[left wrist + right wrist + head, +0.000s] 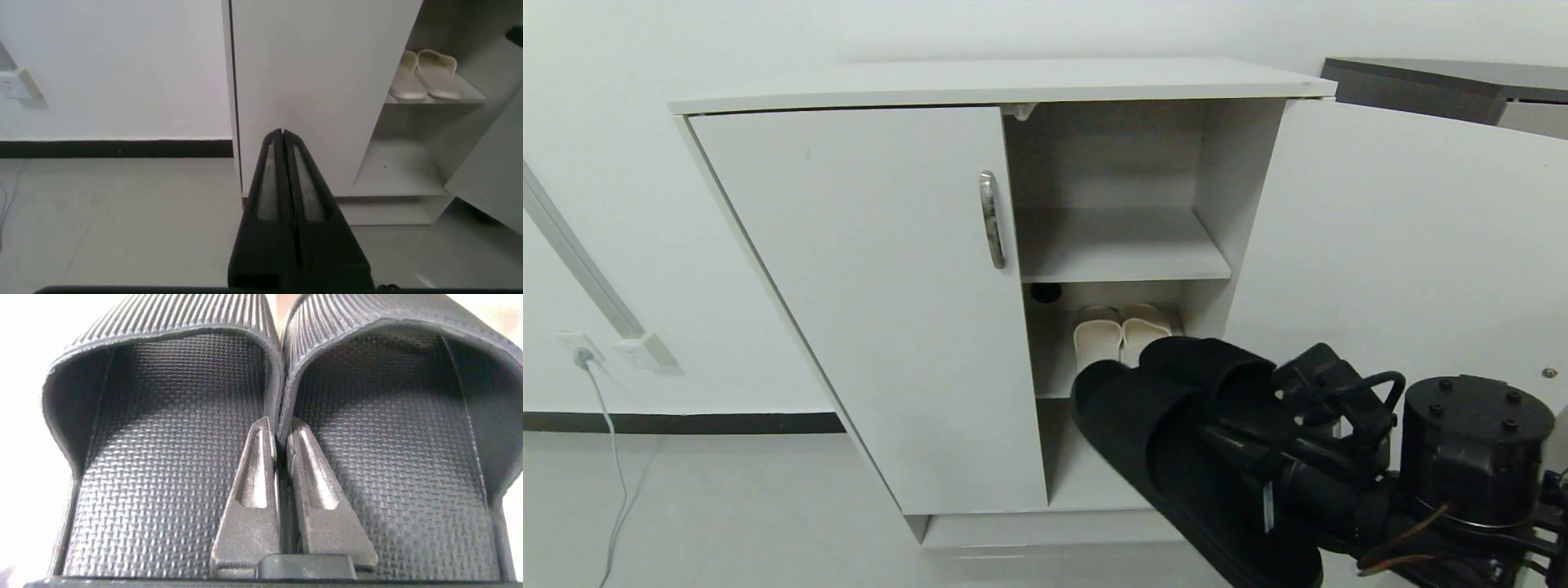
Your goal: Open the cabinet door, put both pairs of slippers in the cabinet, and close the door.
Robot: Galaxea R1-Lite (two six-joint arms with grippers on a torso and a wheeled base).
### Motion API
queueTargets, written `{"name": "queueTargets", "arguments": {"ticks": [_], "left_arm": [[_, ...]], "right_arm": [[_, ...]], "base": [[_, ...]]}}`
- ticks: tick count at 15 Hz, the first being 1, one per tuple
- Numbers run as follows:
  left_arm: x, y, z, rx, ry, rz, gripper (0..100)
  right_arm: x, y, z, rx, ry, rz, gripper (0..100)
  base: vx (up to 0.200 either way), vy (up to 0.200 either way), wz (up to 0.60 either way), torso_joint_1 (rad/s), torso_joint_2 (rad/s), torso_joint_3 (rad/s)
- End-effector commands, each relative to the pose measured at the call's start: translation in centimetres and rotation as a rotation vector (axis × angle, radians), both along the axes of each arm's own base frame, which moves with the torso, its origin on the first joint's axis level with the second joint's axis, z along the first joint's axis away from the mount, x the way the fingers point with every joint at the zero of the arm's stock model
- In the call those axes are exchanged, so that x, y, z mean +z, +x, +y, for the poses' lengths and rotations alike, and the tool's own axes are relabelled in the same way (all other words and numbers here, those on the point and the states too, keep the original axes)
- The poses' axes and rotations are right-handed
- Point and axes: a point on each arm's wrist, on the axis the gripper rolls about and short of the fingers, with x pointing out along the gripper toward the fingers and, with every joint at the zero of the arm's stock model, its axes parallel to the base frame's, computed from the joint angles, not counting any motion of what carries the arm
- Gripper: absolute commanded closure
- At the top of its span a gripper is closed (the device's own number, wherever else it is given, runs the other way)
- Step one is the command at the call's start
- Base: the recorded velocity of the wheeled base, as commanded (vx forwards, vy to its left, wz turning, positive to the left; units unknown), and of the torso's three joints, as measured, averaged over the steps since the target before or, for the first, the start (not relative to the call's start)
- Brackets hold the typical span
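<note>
head view: found cabinet (pixel 996 82) with right door (pixel 1405 245) swung wide, left door (pixel 866 310) shut. spotted white slippers (pixel 1123 335) side by side on the middle shelf (pixel 1052 359), far in. saw black slippers (pixel 1168 425) held up just near of the opening, low right, not yet inside. judged opening done and one pair stowed; left to do: second pair in, door closed.

left wrist view: noted left gripper (pixel 282 135) facing the shut left door, fingers pressed together on nothing.

right wrist view: noted right gripper (pixel 278 429) fingers pinching the inner walls of both black slippers together.
</note>
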Motion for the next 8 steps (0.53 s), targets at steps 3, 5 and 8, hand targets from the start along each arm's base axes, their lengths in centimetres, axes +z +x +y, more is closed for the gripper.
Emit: {"name": "queueTargets", "arguments": {"ticks": [3,5,8], "left_arm": [[0.0,0.0,0.0,0.000,0.001,0.003,100],[0.0,0.0,0.0,-0.002,0.002,0.003,100],[0.0,0.0,0.0,-0.003,0.004,0.003,100]], "right_arm": [[1.7,-1.3,5.5,-0.079,0.051,-0.036,100],[2.6,-2.4,6.9,-0.121,0.031,0.025,100],[5.3,-1.6,8.1,-0.259,0.057,0.109,100]], "base": [[0.000,0.000,0.00,0.000,0.00,0.000],[0.000,0.000,0.00,0.000,0.00,0.000],[0.000,0.000,0.00,0.000,0.00,0.000]]}}
